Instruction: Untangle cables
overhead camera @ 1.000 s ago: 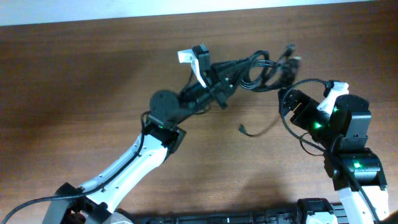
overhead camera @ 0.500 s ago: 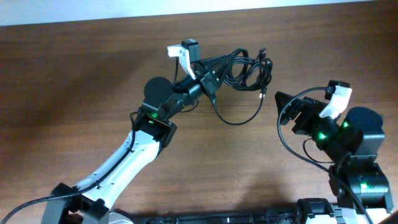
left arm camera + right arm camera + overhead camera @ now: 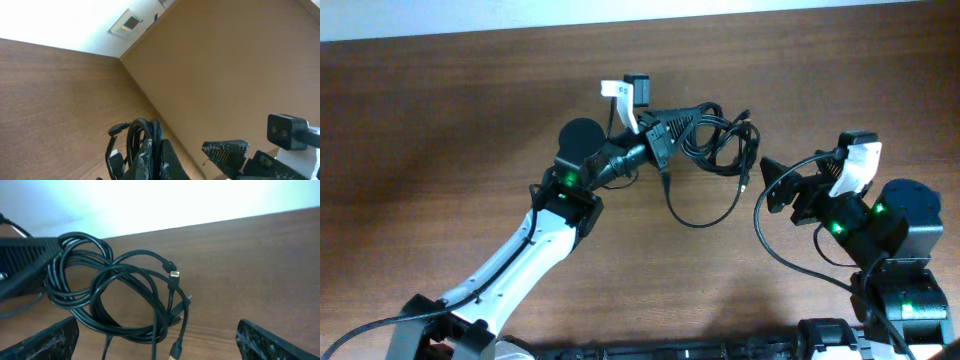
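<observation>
The cables (image 3: 720, 145) form one looped black bundle over the table (image 3: 440, 120); how the loops interlock is hard to make out. The left gripper (image 3: 678, 124) is clenched on the bundle's left end. One strand arcs below the bundle. To the bundle's right, apart from it, the right gripper (image 3: 157, 325) gapes, released.

1. We show a brown wood-grain table (image 3: 440, 120); its far edge meets a pale surface.
2. Near that edge we mark the black cables (image 3: 720, 140), a looped bundle; we cannot tell which loops touch the wood.
3. One strand (image 3: 700, 222) curves out from the bundle toward the robot's side.
</observation>
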`<state>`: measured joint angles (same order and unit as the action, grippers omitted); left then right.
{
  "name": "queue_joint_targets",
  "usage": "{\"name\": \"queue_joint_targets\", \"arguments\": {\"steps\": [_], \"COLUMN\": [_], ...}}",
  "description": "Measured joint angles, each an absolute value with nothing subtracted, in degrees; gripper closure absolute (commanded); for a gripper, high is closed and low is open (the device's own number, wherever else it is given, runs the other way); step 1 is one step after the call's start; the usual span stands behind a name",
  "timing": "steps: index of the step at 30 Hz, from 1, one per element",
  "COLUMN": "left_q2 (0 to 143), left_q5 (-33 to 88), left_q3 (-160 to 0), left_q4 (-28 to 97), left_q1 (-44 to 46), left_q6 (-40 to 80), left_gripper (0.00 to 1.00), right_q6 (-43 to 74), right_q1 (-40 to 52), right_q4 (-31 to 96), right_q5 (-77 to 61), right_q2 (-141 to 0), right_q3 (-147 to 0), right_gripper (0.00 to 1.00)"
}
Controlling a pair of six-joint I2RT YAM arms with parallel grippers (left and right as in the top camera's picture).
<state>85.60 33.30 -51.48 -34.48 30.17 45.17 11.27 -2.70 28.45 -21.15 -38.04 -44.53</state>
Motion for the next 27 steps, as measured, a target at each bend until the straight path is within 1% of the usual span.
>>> {"name": "queue_joint_targets", "arguments": {"steps": [5,9,14,21,27], "left_q2": [85.6,85.6,85.6,85.6,85.6], "left_q5": [35.92,37.56,39.51,41.6,41.58], "left_q3": [-51.57,-52.29,-52.56,-52.97,-53.04], "left_q4": [-34.48,-34.57,-38.7,-40.36,-40.36], "left_q1": [30.06,30.06,30.06,30.09,30.02], "left_q6": [46.57,49.8,53.84,57.04,57.32], "left_gripper": [1.0,1.0,1.0,1.0,1.0], "right_q6": [2.57,-5.8,-12.82,-16.29,-16.78], "right_q1": [-2.7,-2.7,-2.7,-2.7,-2.7], "right_q4": [26.41,20.8,18.63,18.0,15.22], "right_q5": [-21.17,-21.15,-21.15,-21.19,-21.71], "right_q2": [-38.11,-38.72,-39.22,-44.21,-44.84], "right_q3": [-44.53,-44.56,-44.58,-44.58,-44.58], "right_gripper": [0.02,0.0,0.01,0.01,0.01]}}
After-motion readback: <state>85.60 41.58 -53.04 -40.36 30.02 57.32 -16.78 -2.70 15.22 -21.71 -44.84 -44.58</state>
